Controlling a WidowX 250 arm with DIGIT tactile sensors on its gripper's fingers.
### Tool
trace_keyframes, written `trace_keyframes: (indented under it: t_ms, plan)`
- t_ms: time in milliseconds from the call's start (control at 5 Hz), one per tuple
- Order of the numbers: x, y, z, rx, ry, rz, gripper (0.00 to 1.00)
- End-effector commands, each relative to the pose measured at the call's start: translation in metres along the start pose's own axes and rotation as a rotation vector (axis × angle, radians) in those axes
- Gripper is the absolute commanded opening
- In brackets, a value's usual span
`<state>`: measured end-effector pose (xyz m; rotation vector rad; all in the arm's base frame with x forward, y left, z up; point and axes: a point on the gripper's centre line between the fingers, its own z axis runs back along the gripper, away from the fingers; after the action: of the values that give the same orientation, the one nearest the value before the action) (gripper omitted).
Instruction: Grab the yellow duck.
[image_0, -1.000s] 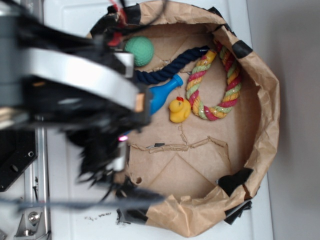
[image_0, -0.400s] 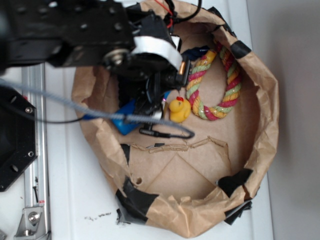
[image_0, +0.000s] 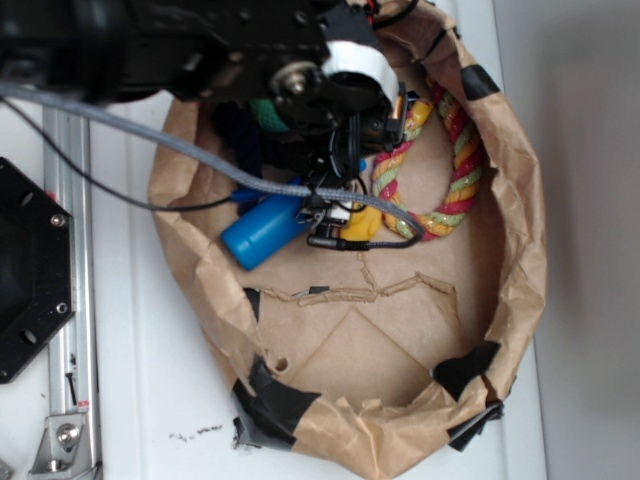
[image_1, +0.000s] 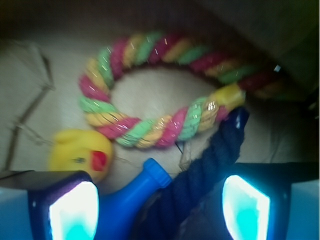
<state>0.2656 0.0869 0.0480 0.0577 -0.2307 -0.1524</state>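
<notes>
**Closing in on the duck, not yet around it**

While my gripper (image_1: 160, 205) hangs low inside the brown paper basket (image_0: 520, 250), its two fingers are spread wide at the bottom corners of the wrist view, pinching nothing. Between them lie the neck of the blue bottle (image_1: 132, 197) and the dark navy rope (image_1: 210, 170), not the toy I want. The yellow duck (image_1: 80, 152) sits at lower left of that view, just above my left-hand finger (image_1: 70, 210) and beside the bottle's cap; whether it touches the bottle I cannot tell. Beyond it the multicoloured rope ring (image_1: 165, 90) arcs across the upper middle. In the exterior view my arm covers most of the duck (image_0: 362, 228), leaving only a yellow sliver near centre frame.

I judge this the approach step. The next move calls for shifting toward the duck so it lies between the fingers, clear of bottle and rope, before closing.
</notes>
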Motion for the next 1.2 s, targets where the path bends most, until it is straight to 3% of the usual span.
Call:
trace_keyframes:
  t_ms: [0,800,1000]
  plan:
    - [0.020,-0.021,-0.003,-0.035,-0.048,-0.026,1.00]
    - [0.041,-0.077,-0.025,-0.085,-0.014,-0.033,1.00]
    - [0.042,-0.064,0.004,-0.103,-0.014,0.041,1.00]
